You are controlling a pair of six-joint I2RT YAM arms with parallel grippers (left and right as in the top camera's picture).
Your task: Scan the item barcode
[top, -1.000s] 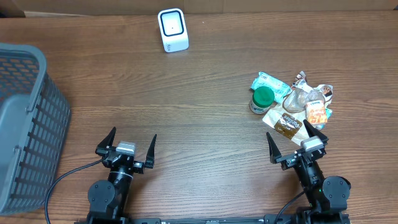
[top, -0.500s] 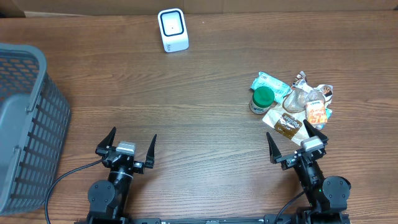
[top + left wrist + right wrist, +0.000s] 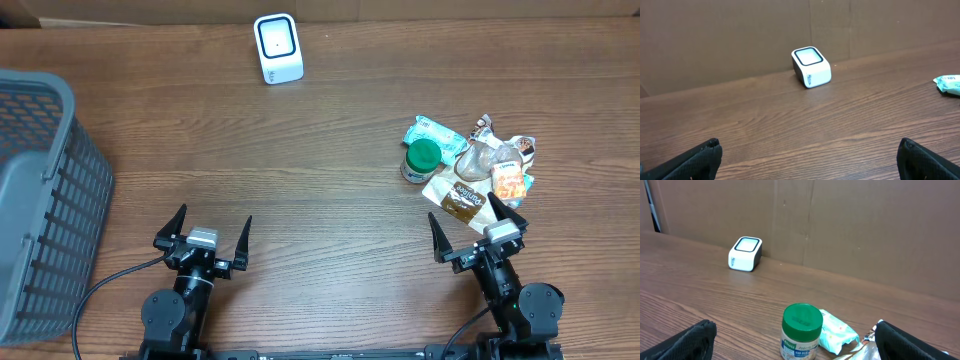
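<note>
Standing upright (lid up) is the jar (image 3: 421,160); left end effector (image 3: 215,214) and right end effector (image 3: 460,206) gape empty.

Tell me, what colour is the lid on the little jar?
Green. The jar's lid shows best in the right wrist view.

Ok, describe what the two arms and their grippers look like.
Both arms are black with round joint housings. The left gripper and right gripper each have two long black fingers tapering to points, with a small silver-grey block between them. A thin black cable loops away from the left arm. No markings are legible.
</note>
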